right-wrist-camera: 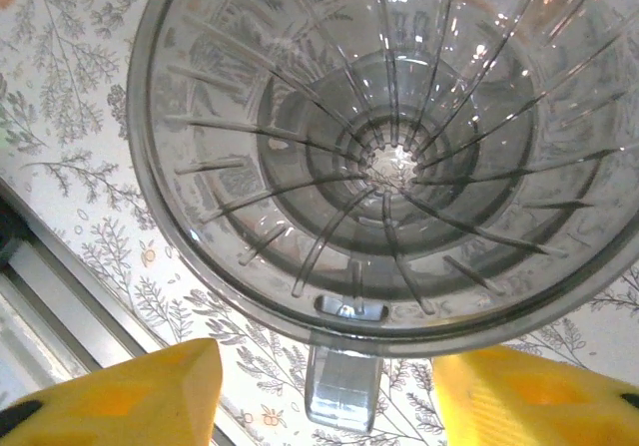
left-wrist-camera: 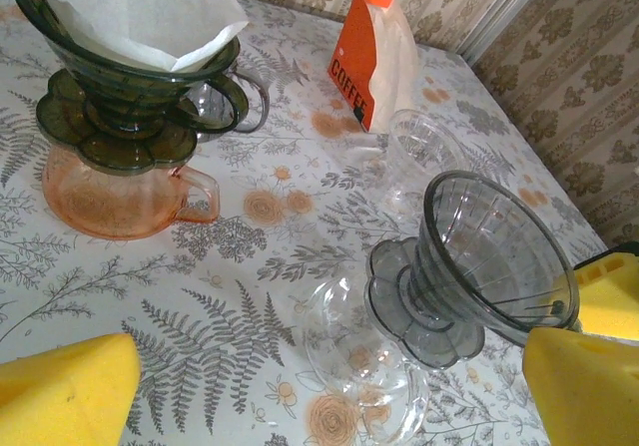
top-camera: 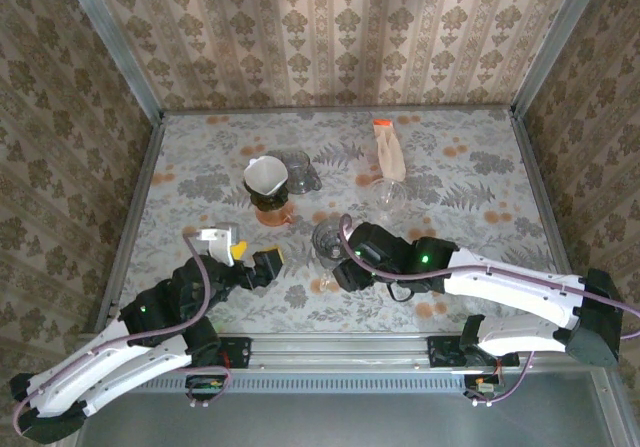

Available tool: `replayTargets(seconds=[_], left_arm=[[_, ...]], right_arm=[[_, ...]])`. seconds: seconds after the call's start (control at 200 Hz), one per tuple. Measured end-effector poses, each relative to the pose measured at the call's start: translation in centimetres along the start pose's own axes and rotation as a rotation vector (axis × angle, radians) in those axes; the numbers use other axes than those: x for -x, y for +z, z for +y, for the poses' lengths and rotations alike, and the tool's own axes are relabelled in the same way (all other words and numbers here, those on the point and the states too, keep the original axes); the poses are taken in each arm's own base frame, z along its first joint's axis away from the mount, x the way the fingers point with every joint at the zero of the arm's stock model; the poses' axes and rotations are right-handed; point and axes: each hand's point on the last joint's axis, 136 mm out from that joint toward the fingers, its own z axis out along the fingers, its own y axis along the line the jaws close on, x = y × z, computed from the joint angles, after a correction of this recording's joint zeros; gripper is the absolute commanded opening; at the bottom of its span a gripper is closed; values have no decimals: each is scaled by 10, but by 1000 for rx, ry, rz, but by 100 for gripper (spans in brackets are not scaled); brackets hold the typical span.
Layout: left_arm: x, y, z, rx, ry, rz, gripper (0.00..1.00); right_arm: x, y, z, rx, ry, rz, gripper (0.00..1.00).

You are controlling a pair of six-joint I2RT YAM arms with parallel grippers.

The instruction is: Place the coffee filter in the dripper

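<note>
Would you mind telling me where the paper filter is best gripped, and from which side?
Pinch the paper filter by its free upper edge, coming from above. That edge stands clear above the rim of the dark dripper, while the rest of the paper sits down inside the cone.

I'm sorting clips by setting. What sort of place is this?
Probably a staged robot test cell dressed as a home coffee corner: wallpapered panels in a metal frame, a floral table cover, a filter-lined dripper and a coffee bag.
</note>
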Motion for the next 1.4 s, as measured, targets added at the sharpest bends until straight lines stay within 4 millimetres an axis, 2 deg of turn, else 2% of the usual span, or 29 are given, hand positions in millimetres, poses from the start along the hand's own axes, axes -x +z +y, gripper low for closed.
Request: replayTargets(seconds=[0.105, 0.24, 0.34, 0.41, 0.47, 0.535, 0.675, 0.775, 0.855, 0.905, 1.08, 1.23, 1.4], left_arm=[[-2, 1, 1, 1, 1, 5, 100], [-3, 2, 1, -1, 1, 7, 100], [-3, 2, 2, 4, -5, 4, 100], [-1, 2, 2, 5, -8, -2, 100], [0, 2, 1, 1, -11, -6, 100], [1, 3, -1, -9, -16, -9, 100], [4, 5, -5, -34, -24, -9, 100], [4, 9, -11, -58, -30, 2, 100], [4, 12, -14, -73, -31, 9, 99], [5, 12, -16, -83, -29, 9, 97], [6, 14, -20, -111, -21, 0, 95], [-2, 18, -16, -101, -9, 13, 97], [-8, 24, -11, -79, 6, 27, 97]], right_arm=[[1, -4, 0, 0, 11, -14, 74], [11, -18, -5, -12, 24, -80, 78], [19, -31, -14, -46, 35, -133, 83], [26, -39, -24, -78, 56, -168, 82], [35, -46, -39, -111, 95, -200, 80], [49, -52, -64, -159, 164, -234, 75], [87, -56, -130, -295, 320, -293, 63], [114, -44, -170, -369, 382, -298, 53], [131, -23, -199, -410, 411, -272, 46], [138, -11, -214, -431, 423, -251, 42], [153, 30, -263, -479, 467, -186, 39], [164, 53, -287, -497, 446, -154, 33], [181, 70, -297, -498, 411, -151, 30]])
